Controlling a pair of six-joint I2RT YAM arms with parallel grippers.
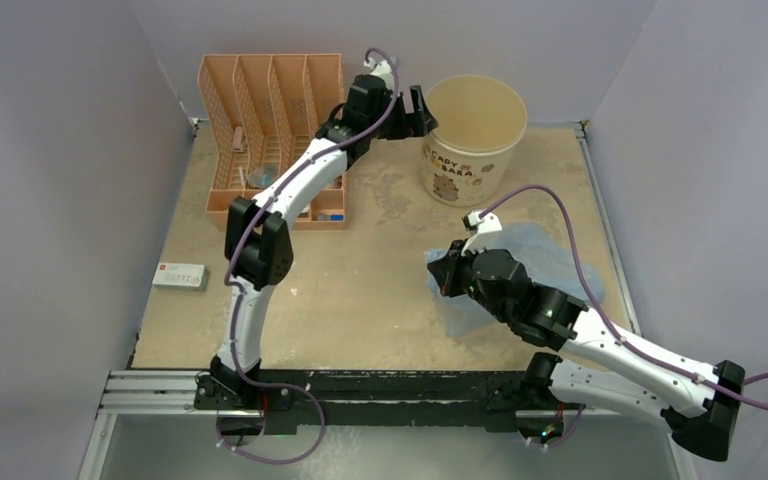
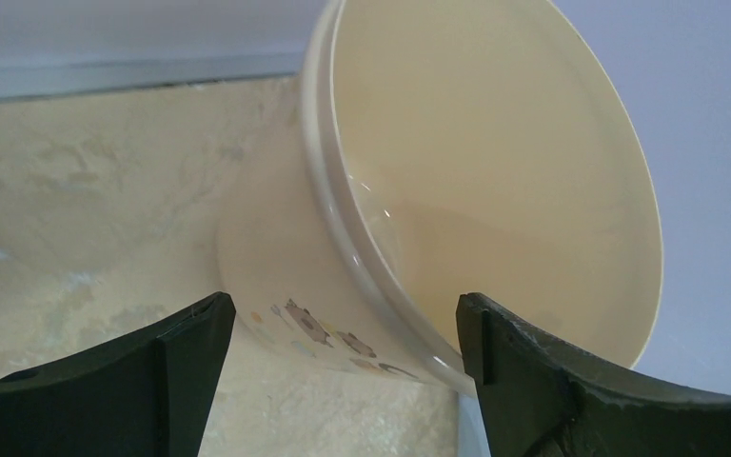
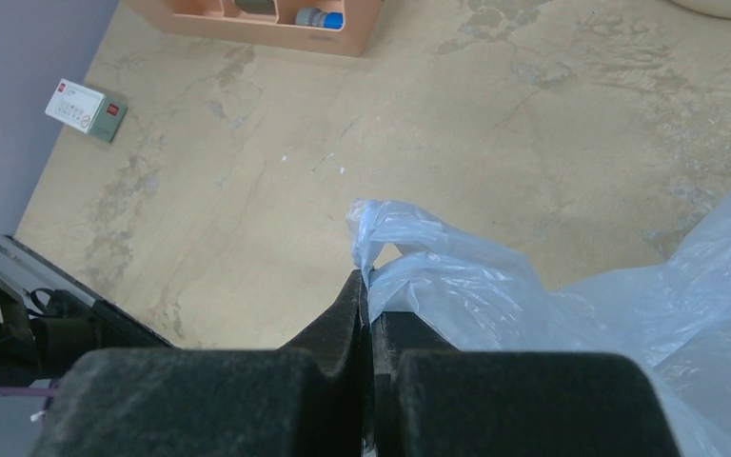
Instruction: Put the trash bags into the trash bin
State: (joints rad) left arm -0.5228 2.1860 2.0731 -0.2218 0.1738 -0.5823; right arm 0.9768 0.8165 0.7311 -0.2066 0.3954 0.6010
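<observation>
The cream trash bin (image 1: 475,135) with brown lettering stands at the back of the table and looks empty inside. My left gripper (image 1: 422,112) is open beside its left rim; in the left wrist view the bin's rim (image 2: 381,276) lies between the spread fingers. A light-blue trash bag (image 1: 545,255) lies spread on the table at the right. My right gripper (image 1: 438,272) is shut on the bag's edge (image 3: 409,257), with film pinched between the fingertips (image 3: 350,297) and the rest trailing to the right.
An orange mesh file organizer (image 1: 270,130) stands at the back left with small items in it. A small white and green box (image 1: 179,275) lies near the table's left edge. Grey walls enclose the table.
</observation>
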